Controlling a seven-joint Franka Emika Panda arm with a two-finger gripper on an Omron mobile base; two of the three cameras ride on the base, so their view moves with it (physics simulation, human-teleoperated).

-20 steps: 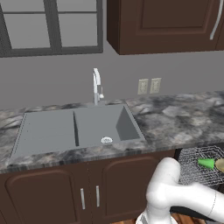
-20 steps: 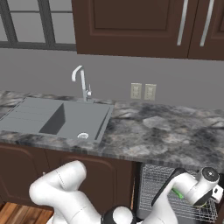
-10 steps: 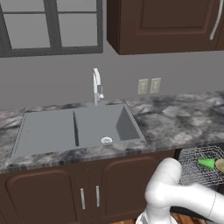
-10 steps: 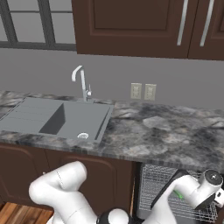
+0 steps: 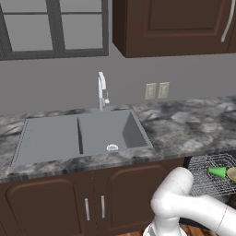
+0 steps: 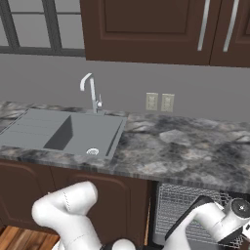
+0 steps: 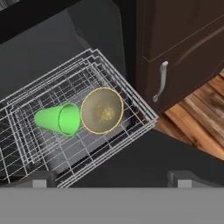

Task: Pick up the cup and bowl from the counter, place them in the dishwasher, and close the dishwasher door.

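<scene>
The green cup lies on its side in the dishwasher's grey wire rack, mouth toward the camera. The tan bowl leans right beside it, touching or nearly touching. My gripper hovers above the rack's near corner, open, its fingertips far apart with nothing between them. The dark dishwasher door lies folded down below the rack. From the left base view the cup and bowl sit in the pulled-out rack under the marbled counter. My hand hangs over the rack.
A brown cabinet door with a short silver handle stands right beside the dishwasher, with wooden floor below it. The grey double sink and chrome faucet are set into the counter to the left.
In the right base view my hand has drifted slightly right and down over the rack. Cup and bowl stay where they were.
</scene>
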